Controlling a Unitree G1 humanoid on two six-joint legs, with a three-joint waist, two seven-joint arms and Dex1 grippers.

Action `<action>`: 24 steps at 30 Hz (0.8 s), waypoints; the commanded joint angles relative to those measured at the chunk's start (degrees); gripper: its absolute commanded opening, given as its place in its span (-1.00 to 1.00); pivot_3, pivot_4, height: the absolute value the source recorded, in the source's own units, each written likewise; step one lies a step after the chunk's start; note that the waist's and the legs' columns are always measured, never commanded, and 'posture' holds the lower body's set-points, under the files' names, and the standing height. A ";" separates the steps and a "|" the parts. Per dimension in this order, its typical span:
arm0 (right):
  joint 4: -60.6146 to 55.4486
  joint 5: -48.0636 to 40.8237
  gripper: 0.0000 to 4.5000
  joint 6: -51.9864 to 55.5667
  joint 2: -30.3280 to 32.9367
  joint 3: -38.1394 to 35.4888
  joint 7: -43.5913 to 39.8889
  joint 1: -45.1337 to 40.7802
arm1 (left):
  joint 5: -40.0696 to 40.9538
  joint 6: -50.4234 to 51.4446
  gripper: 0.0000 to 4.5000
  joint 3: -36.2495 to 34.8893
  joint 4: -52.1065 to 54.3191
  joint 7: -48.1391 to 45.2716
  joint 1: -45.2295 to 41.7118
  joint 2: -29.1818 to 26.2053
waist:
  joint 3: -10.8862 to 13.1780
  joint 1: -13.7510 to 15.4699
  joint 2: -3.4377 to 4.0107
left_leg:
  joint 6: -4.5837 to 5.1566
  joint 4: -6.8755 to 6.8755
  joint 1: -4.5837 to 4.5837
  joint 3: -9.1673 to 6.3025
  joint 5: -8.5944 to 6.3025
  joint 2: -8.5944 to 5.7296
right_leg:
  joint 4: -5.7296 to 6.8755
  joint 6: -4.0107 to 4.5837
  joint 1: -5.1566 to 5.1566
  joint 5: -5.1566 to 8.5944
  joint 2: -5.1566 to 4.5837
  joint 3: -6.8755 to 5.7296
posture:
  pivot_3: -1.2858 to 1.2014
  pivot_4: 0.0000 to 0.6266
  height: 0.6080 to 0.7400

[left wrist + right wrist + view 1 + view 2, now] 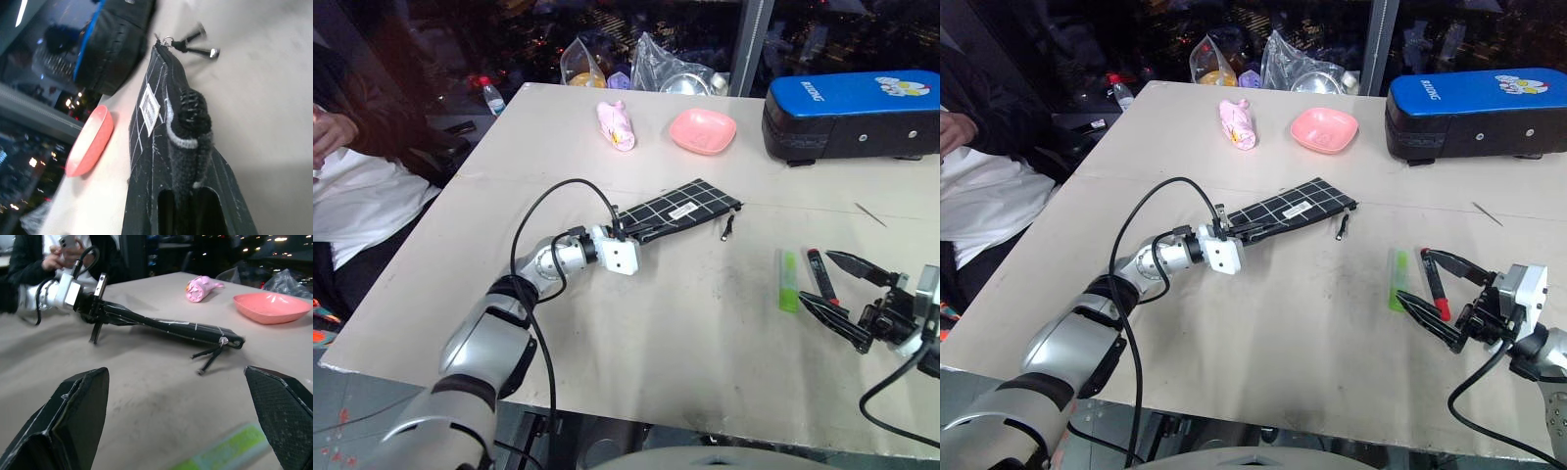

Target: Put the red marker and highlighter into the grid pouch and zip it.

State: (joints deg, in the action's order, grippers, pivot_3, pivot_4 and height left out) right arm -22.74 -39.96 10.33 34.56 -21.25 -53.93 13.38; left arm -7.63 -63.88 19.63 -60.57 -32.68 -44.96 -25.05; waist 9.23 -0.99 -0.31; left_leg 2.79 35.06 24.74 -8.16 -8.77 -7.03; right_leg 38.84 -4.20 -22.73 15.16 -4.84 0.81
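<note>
The right gripper (1442, 294) sits nearest, jaws spread wide and empty, level over the table (685, 352). The red marker (1437, 287) lies between those open fingers, the highlighter (1398, 279) just outside them on the side toward the left arm, parallel and just beside the marker, not touching it as far as can be told. The left gripper (628, 233) is clenched on the near end of the grid pouch (690, 208), lifting that end slightly while the far end with the zipper pull (728, 230) is also held off the table. Judgement: the step in hand is bringing the right gripper to the zipper-pull end of the pouch; the right jaws should move forward and close on it there. Whether the pouch mouth is open cannot be told; the left grip should stay firm and tilt the opening toward the right arm. Beyond the pouch stand a pink dish (703, 130), a pink wrapped item (617, 124) and a blue-and-black case (852, 113), well apart.
</note>
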 commanded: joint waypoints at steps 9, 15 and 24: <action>-2.52 1.56 1.00 33.37 -5.25 9.53 34.75 -23.35 | 24.06 32.83 -0.97 -6.75 37.95 -16.41 13.19 1.06 | -0.03 -0.84 0.05 | 0.00 0.02 0.00 -0.01 0.00 0.01 | 0.00 0.04 -0.02 0.00 0.02 0.14 | 0.03 -0.52 1.00; 3.10 -4.48 1.00 42.27 -7.52 6.00 37.68 -31.61 | 23.64 39.14 -0.97 -8.13 45.11 -16.43 16.43 1.89 | -0.03 -0.67 0.05 | 0.00 0.02 0.00 -0.01 0.01 0.00 | 0.01 0.04 -0.01 -0.01 0.01 0.24 | 0.03 -0.52 1.00; 8.72 -5.28 0.75 42.93 -5.66 8.06 30.97 -38.95 | 22.53 40.55 -1.00 -8.21 46.46 -17.85 17.52 3.50 | -0.03 -0.95 0.06 | 0.01 0.02 0.00 0.01 0.01 0.00 | -0.01 0.05 -0.02 -0.02 0.02 0.22 | 0.03 -0.52 1.00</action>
State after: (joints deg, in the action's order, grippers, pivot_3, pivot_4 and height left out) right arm -13.00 -45.29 54.59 28.01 -13.55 -20.98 -24.14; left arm 14.82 -23.15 12.48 -16.35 -50.16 -27.04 -21.92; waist 9.20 -1.94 -0.25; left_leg 2.80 35.07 24.75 -8.15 -8.76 -7.03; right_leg 38.84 -4.15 -22.75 15.14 -4.82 1.02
